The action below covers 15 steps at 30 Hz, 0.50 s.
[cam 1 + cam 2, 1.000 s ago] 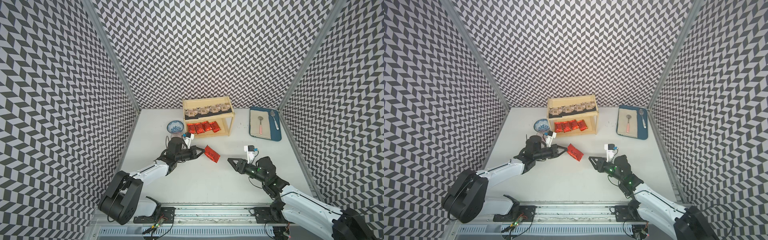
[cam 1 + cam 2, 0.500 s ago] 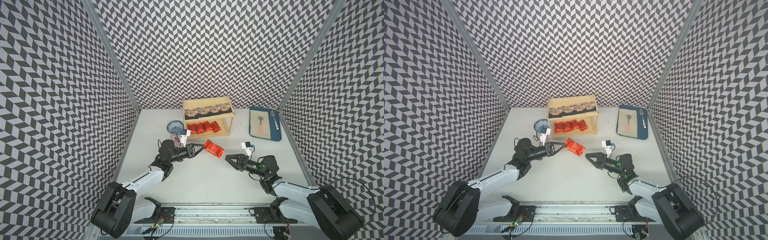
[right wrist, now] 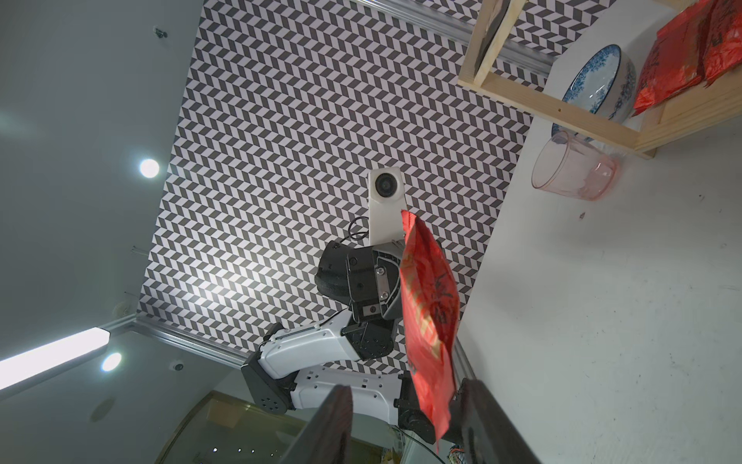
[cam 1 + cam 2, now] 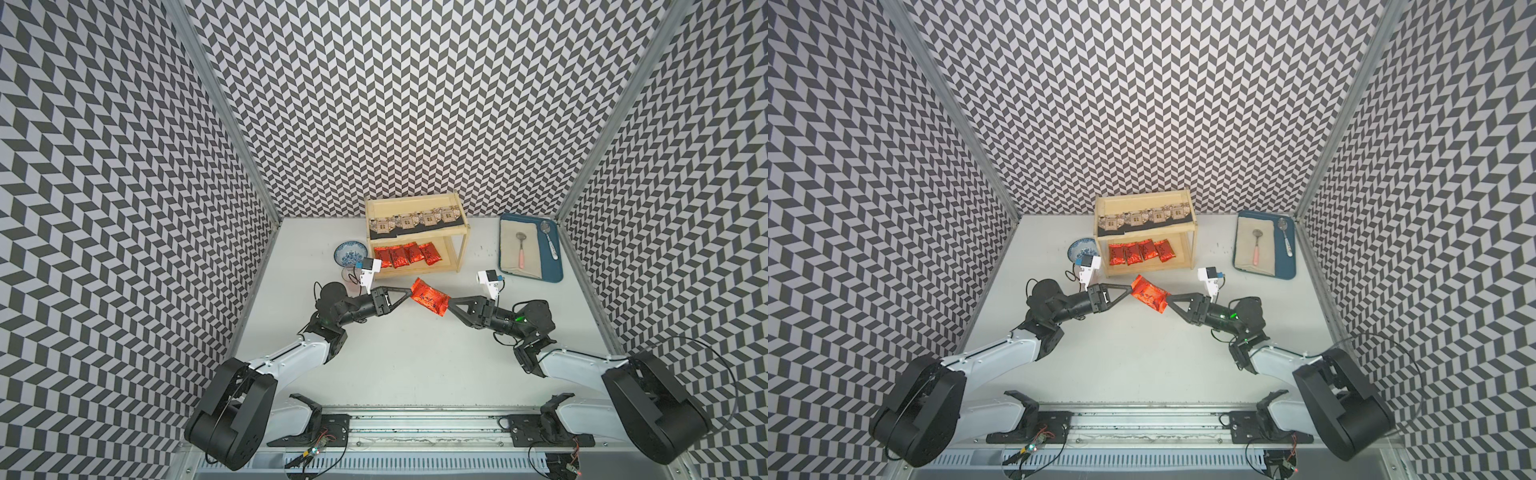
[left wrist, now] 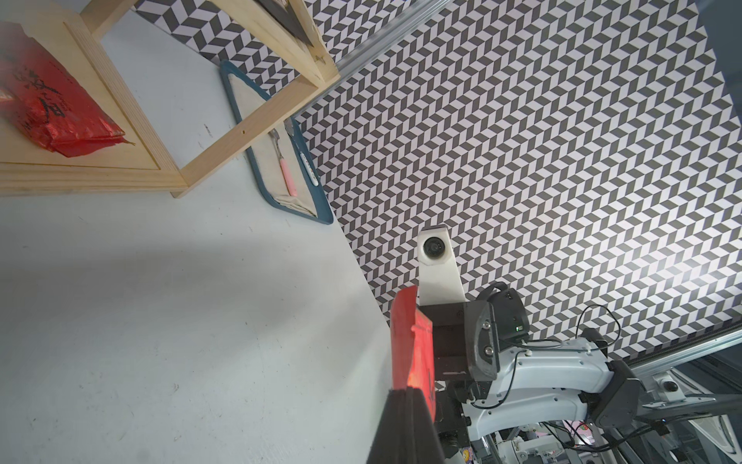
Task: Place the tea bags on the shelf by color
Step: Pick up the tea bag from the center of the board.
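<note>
Your left gripper (image 4: 409,293) is closed tightly on one short end of a red tea bag (image 4: 430,297). It holds this pouch lifted above the table (image 4: 415,374), and the pouch reaches away from the fingertips toward the other arm. Your right gripper (image 4: 451,302) meets it from the opposite side. In the right wrist view its two fingers (image 3: 327,420) stand apart, one on each side of the far end of the pouch. This end lies close to one finger and there is a clear gap to the other, so these jaws are open and not pressing. The two grippers point at each other, almost tip to tip, with only the pouch between them. Just beyond the two tips, toward the back wall, stands the shelf (image 4: 415,272). On its lower board four red tea bags (image 4: 406,253) lie side by side in a row, and on its upper board four black tea bags (image 4: 415,220) with a beige print also lie in a row. Beyond your left gripper, beside the shelf, you find a blue-patterned bowl (image 4: 351,251) and a clear pinkish cup (image 3: 574,172). Farther past your right gripper, near the side wall, a blue tray (image 4: 556,266) holds a cloth (image 4: 521,270) and two spoons (image 4: 520,249).
</note>
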Motion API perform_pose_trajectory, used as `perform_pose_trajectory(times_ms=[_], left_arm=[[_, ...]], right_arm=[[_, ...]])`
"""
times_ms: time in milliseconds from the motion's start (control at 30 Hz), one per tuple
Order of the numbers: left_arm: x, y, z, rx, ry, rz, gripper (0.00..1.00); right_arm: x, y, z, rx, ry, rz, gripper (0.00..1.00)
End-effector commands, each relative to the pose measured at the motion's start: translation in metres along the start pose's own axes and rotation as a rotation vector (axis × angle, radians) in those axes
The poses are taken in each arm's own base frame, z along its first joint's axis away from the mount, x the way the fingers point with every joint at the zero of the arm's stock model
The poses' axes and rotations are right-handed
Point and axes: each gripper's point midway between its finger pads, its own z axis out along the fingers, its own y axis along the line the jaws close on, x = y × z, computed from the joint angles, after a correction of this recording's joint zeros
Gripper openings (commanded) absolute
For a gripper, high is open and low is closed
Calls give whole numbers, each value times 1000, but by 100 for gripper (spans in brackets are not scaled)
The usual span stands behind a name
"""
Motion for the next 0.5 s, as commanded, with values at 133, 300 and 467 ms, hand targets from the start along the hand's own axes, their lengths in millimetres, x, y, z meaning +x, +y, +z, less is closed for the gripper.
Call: perform_pose_trajectory(times_ms=[133,300,467], left_arm=[[-2,-8,1,44,0,12,0],[-5,-5,1,32,-10,10,0],[-7,-3,4,31,-7,6,0]], right_arm=[[-1,20,4,-114,25,-42,34],[3,21,1,-152,26,-20,21],[6,19,-1,-165,29,-12,15]])
